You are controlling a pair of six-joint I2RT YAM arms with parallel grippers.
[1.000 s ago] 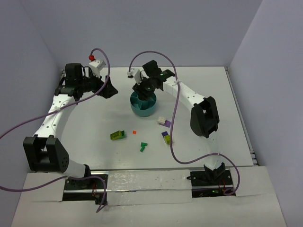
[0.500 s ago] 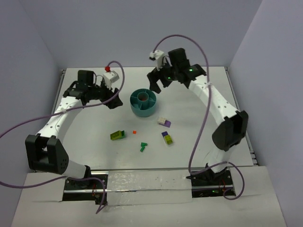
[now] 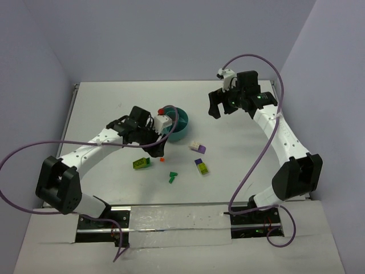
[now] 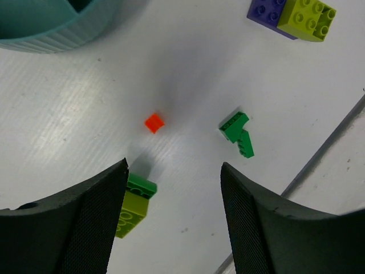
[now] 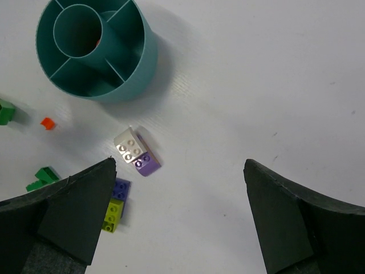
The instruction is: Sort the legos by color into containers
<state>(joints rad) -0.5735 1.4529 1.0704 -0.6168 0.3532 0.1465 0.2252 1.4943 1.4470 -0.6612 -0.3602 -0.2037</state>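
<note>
Top view: your left claw (image 3: 159,150) hangs at 7 o'clock of the bowl (image 3: 181,130), its jaws parted to a middling width with nothing between them. The orange bit (image 3: 162,160) lies on the table (image 3: 102,103) close to its tips. The lime brick (image 3: 141,163) lies at 9 o'clock of that bit, and in the left wrist view one finger partly hides it. The green piece (image 3: 172,177) lies at 6 o'clock of the bowl, the purple-yellow brick (image 3: 201,166) at 5 o'clock and the purple-white brick (image 3: 198,147) at 4 o'clock. All five lie outside the bowl. Your right claw (image 3: 220,107) stands at 2 o'clock of the bowl, well apart from it, with its jaws wide and empty.
</note>
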